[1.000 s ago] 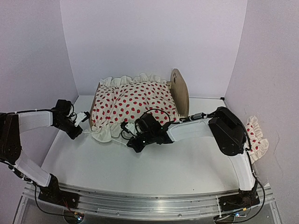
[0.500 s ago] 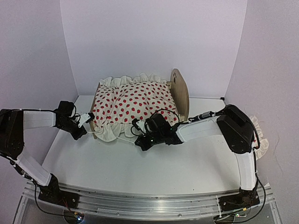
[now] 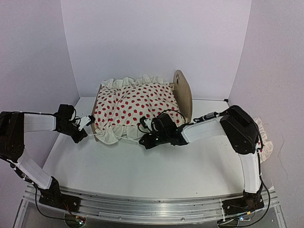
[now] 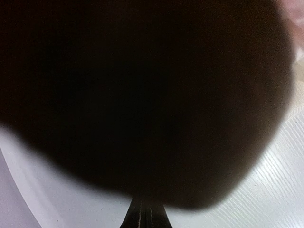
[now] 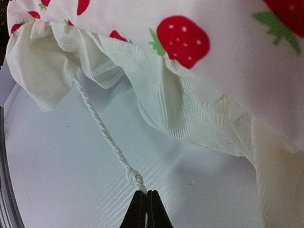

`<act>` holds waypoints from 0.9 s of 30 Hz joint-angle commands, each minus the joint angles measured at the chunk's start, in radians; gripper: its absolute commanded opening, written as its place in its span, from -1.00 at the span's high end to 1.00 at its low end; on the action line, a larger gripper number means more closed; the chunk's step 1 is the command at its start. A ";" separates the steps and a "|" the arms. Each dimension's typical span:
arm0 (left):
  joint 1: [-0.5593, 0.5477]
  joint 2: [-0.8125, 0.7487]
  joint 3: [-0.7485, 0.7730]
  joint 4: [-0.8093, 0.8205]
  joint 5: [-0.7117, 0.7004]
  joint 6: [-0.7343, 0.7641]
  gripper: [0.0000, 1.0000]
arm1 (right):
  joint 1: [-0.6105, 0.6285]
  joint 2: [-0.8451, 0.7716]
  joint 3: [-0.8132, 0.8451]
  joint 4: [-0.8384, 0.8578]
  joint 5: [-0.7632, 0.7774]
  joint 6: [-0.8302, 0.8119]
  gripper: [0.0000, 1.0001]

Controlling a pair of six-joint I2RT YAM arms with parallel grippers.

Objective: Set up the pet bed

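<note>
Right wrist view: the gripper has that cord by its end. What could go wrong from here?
The right gripper pinches the cord only at its knotted end, with the very fingertips; it may slip free. A pull could drag the duvet off the bed. The left wrist view is blacked out, so the left gripper works unseen.

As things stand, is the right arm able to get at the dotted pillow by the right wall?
Probably not directly. The right gripper is shut on the cord of the duvet, far from the pillow, which lies behind that arm's elbow. It would need to let go and fold back.
</note>
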 commanded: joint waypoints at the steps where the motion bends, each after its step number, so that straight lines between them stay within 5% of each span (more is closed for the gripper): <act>1: 0.040 -0.005 0.004 -0.057 -0.056 -0.019 1.00 | 0.000 -0.001 -0.005 0.013 -0.037 0.060 1.00; 6: 0.040 -0.025 0.002 -0.090 -0.013 -0.061 1.00 | 0.050 0.018 -0.018 0.039 -0.036 0.090 1.00; 11: 0.040 -0.053 0.021 -0.151 0.109 -0.065 1.00 | 0.051 -0.064 -0.087 0.037 0.007 0.085 0.38; 14: 0.041 -0.078 0.060 -0.204 0.228 -0.092 0.98 | 0.050 -0.150 -0.119 -0.001 0.034 0.056 0.23; 21: 0.040 -0.176 0.027 -0.299 0.320 -0.046 0.21 | 0.033 -0.328 -0.012 -0.396 0.269 0.027 0.10; 27: 0.037 -0.397 -0.049 -0.323 0.278 0.174 0.01 | -0.032 -0.369 0.148 -0.709 0.525 0.033 -0.14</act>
